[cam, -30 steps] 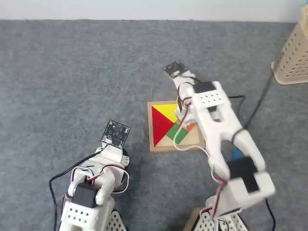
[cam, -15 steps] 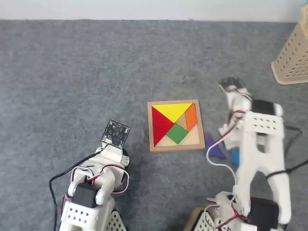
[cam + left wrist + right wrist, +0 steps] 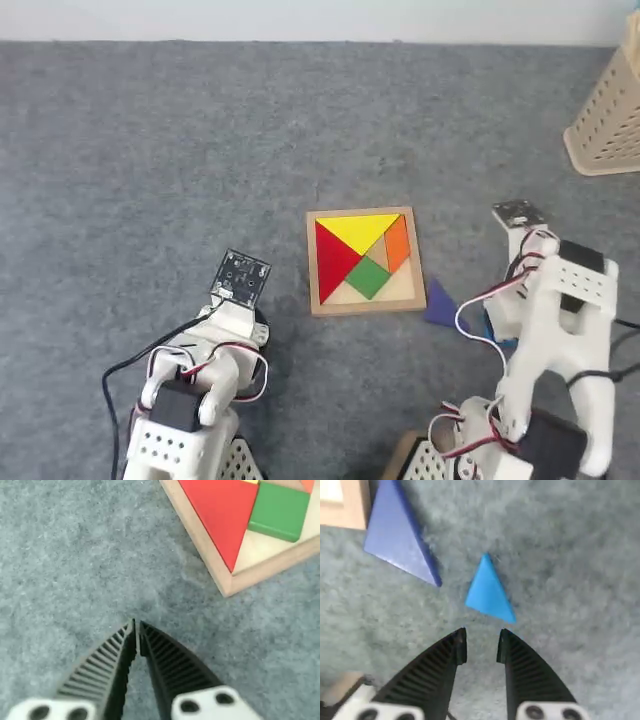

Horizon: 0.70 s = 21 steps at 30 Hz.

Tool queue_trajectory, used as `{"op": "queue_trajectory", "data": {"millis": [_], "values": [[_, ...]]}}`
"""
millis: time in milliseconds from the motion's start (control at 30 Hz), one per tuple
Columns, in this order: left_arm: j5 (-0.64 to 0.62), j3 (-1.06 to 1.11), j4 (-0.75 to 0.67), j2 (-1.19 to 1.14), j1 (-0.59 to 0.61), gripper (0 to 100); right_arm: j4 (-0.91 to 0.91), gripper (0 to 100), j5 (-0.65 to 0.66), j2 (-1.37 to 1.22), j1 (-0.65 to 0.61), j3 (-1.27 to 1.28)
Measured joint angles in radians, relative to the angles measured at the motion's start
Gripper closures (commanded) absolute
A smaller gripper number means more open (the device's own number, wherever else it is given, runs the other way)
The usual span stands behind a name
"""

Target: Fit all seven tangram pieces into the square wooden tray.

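The square wooden tray (image 3: 314, 262) lies mid-table holding a yellow triangle (image 3: 356, 232), a red triangle (image 3: 335, 262), a green square (image 3: 368, 279) and an orange piece (image 3: 398, 243). A purple triangle (image 3: 437, 303) lies on the carpet just right of the tray, also seen close up (image 3: 397, 535). A small light-blue triangle (image 3: 489, 591) lies beside it, right ahead of my right gripper (image 3: 481, 641), which hovers open and empty. My left gripper (image 3: 136, 628) is shut over bare carpet, near the tray's corner (image 3: 225, 582).
A perforated beige basket (image 3: 608, 110) stands at the far right edge. Grey carpet stretches open to the left and behind the tray. The left arm's base (image 3: 190, 400) sits at the front left.
The right arm swung away from over the tray to the right and pulled back toward the front, uncovering the tray and the purple triangle. The left arm stayed still.
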State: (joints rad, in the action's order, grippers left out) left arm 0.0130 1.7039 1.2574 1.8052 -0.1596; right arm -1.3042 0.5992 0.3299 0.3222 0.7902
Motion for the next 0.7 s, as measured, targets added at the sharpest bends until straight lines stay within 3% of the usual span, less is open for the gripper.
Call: {"op": "queue_trajectory", "data": {"millis": [167,567,700], "values": [[0.0,0.0,0.0,0.0,0.0,99,0.074,88.0,0.069,-0.135,0.005,0.002],[0.0,0.0,0.0,0.0,0.0,99,0.195,88.7,0.083,-0.267,0.144,-0.023],[0.0,0.0,0.0,0.0,0.0,99,0.195,96.3,0.071,-0.299,0.181,-0.06]]}}
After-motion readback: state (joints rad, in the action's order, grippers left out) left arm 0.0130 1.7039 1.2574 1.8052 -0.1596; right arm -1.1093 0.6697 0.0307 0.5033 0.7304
